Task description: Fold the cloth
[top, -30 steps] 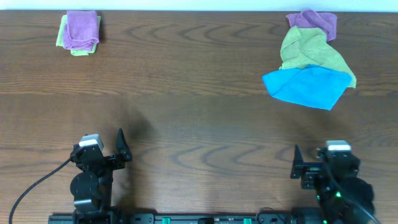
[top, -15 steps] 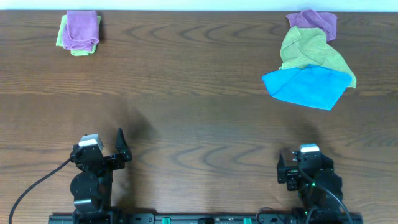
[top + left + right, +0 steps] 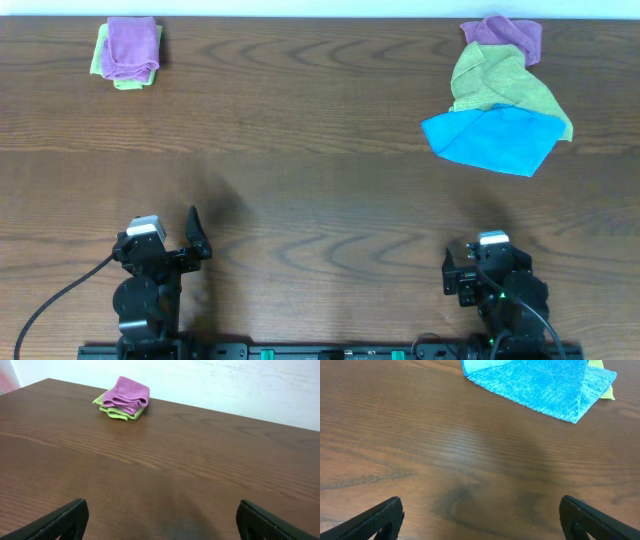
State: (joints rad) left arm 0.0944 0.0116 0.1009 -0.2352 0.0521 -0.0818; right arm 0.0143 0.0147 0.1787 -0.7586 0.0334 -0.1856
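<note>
Both jaws spread wide, blue cloth (image 3: 488,140) well apart.

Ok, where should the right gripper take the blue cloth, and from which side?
On the blue cloth, probably the near pointed corner, coming in low from the robot's side with the open right gripper. It lies flat, and that corner juts onto bare table, away from the green cloth touching its far edge, so a pinch there should catch blue only.
</note>
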